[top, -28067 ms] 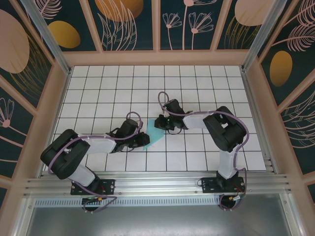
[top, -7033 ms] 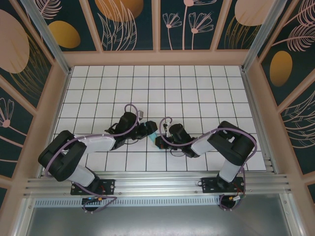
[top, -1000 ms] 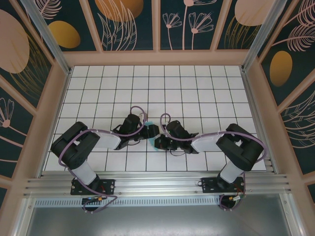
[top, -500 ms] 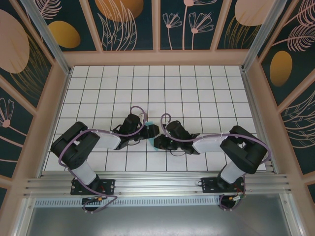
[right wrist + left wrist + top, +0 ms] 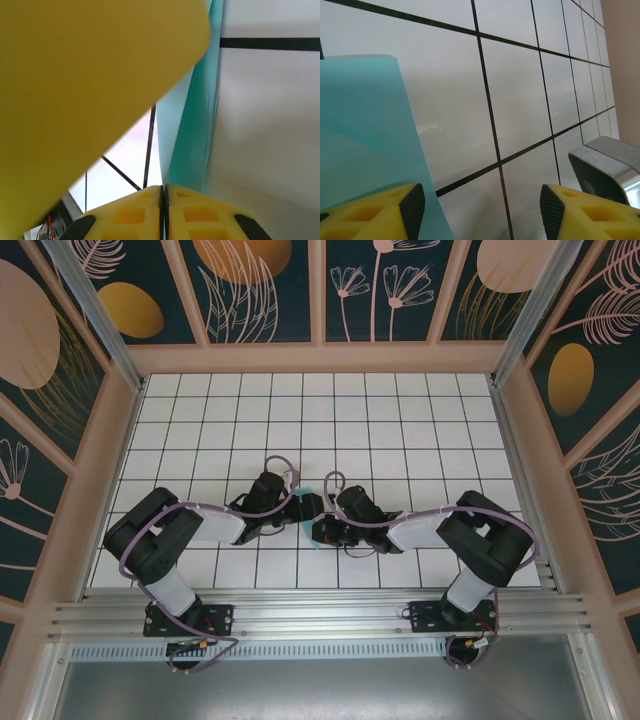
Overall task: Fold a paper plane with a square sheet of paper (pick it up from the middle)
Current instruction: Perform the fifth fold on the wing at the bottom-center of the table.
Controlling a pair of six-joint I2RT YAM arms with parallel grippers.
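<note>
The square sheet of paper (image 5: pixel 304 529) is a small turquoise shape folded in several layers, mostly hidden between the two grippers on the white tiles. I cannot tell whether it has the paper plane's pointed form. My right gripper (image 5: pixel 164 212) is shut on its lower edge, and the layers (image 5: pixel 192 130) rise from the seam of the yellow fingers. My left gripper (image 5: pixel 482 212) stands open just beside it, with the paper (image 5: pixel 365 125) against its left finger (image 5: pixel 412 210) and bare tile between the pads. From above, the left gripper (image 5: pixel 308 504) and right gripper (image 5: pixel 318 532) nearly touch.
A yellow finger of the left gripper (image 5: pixel 90 75) looms close over the right wrist view. A grey metal part (image 5: pixel 607 162) sits at the right of the left wrist view. Wooden walls (image 5: pixel 115 440) ring the tiled floor (image 5: pixel 400 410); an aluminium rail (image 5: pixel 320 615) runs along the near edge.
The right arm has shifted a little, and its gripper has edged toward the near rail. The left arm has moved too, and its gripper has opened wider.
</note>
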